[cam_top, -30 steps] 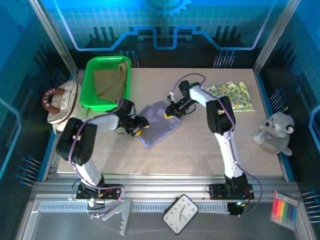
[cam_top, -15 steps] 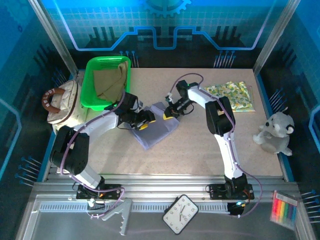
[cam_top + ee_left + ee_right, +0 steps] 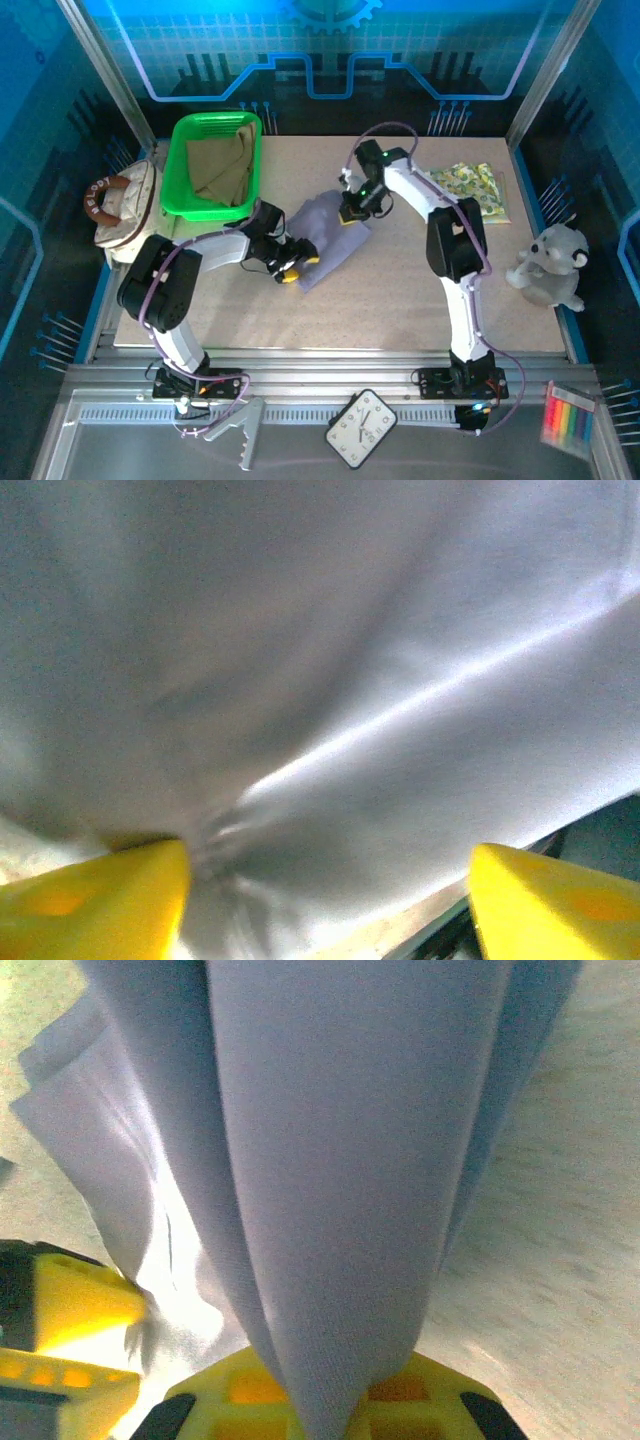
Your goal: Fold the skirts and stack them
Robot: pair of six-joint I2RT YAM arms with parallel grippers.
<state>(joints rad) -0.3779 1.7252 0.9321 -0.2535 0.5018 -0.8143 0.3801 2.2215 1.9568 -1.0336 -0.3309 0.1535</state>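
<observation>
The lavender skirt (image 3: pixel 325 238) lies bunched mid-table. My right gripper (image 3: pixel 352 212) is shut on its far edge, and the cloth (image 3: pixel 340 1160) hangs in a fold from the gripper (image 3: pixel 340 1400). My left gripper (image 3: pixel 291 264) sits at the skirt's near-left edge. Its yellow fingers (image 3: pixel 90 895) stand wide apart, open, with lavender cloth (image 3: pixel 330 680) spread in front of the gripper (image 3: pixel 330 880). The yellow-green leafy skirt (image 3: pixel 468 191) lies folded at the back right. The khaki skirt (image 3: pixel 222 165) is heaped in the green basket (image 3: pixel 177 165).
A cream handbag (image 3: pixel 118 205) with a brown handle sits left of the basket, off the table's left edge. A white plush toy (image 3: pixel 548 266) stands at the right edge. Bare tabletop (image 3: pixel 400 290) stretches in front of the lavender skirt.
My left gripper has opened and slid toward the skirt's near-left edge. My right gripper has shut on the far edge and drawn it up and to the right, so the skirt looks narrower.
</observation>
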